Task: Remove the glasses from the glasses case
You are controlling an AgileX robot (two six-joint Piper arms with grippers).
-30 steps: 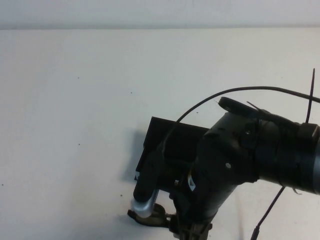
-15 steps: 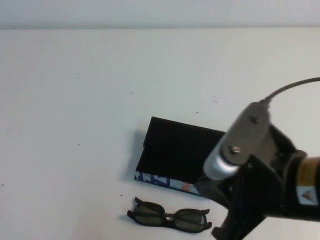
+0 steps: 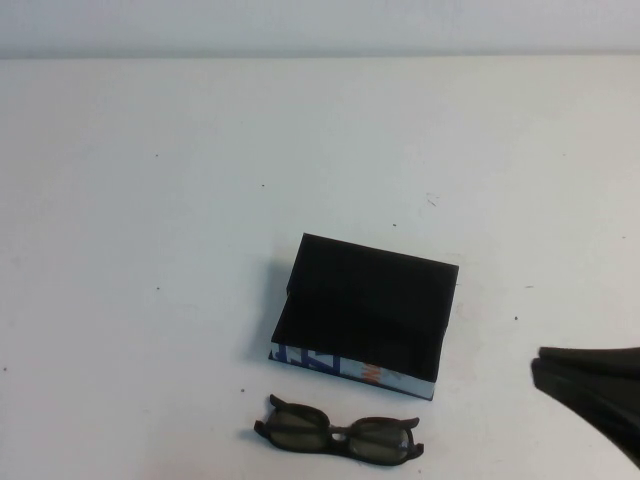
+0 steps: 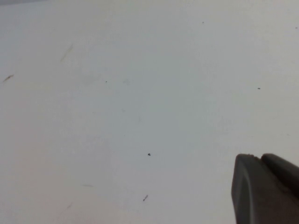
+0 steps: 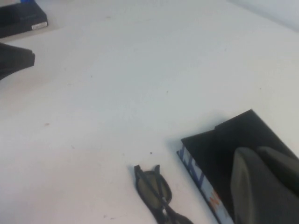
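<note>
The glasses lie folded on the white table, lenses up, just in front of the glasses case. The case is a black box whose near side edge is printed blue and white with an orange mark. Both also show in the right wrist view: glasses, case. My right gripper is shut and empty at the near right, well right of the glasses; its fingers hang over the case in its own view. My left gripper is shut and empty over bare table, out of the high view.
The white table stretches to the left and behind the case. In the right wrist view a black box lies at the far table edge, with a dark pointed shape near it.
My right arm has pulled back from over the case and glasses to the near right. The glasses, covered by the gripper one second ago, now lie free on the table.
</note>
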